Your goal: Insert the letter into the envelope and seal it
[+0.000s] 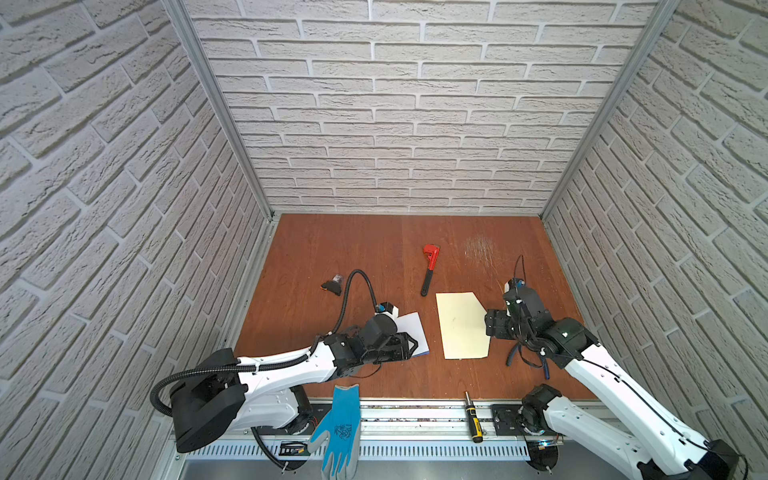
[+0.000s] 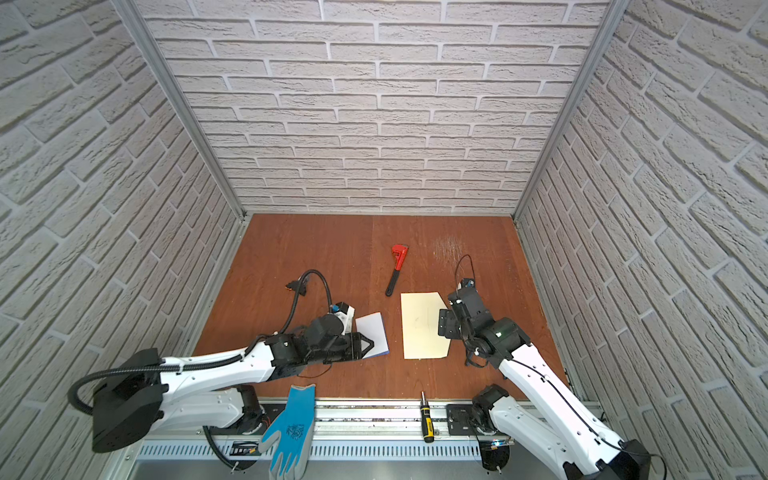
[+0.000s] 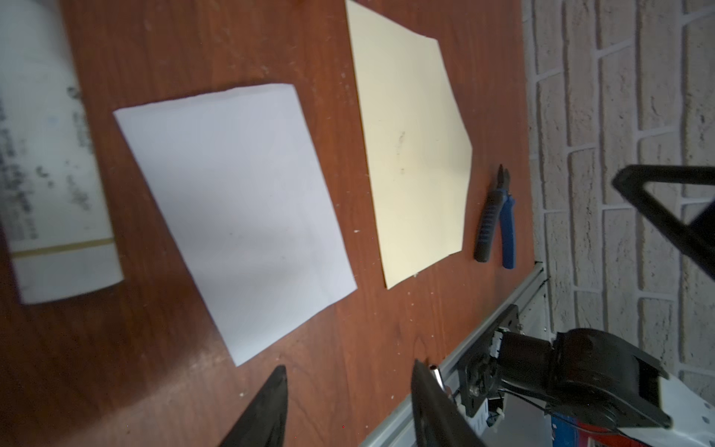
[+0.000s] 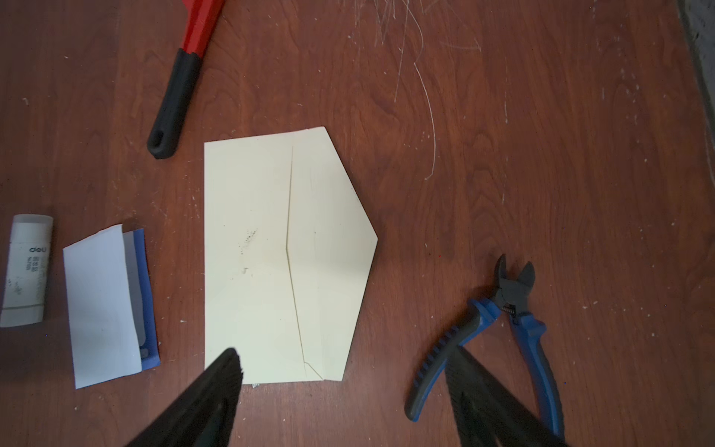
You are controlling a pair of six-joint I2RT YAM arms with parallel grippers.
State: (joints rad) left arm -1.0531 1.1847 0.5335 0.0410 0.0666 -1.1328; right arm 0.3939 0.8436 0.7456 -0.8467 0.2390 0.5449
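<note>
top views: high over the near edge, far off, looking down and forward over the whole surface (image 1: 332, 249) to the back wall (image 1: 395, 124), nearly one scene | left wrist: close, low, slanting across letter (image 3: 240, 216) and envelope (image 3: 414, 147) | right wrist: close, almost straight down on the envelope | both wrists share letter and envelope

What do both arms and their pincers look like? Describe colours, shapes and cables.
The left arm and the right arm have white shells with black joints. A black ribbed hose loops along the left one, and thin black cables hang by the wrist of the right one. The left pincer and the right pincer are black, with tapering, pointed fingers.
</note>
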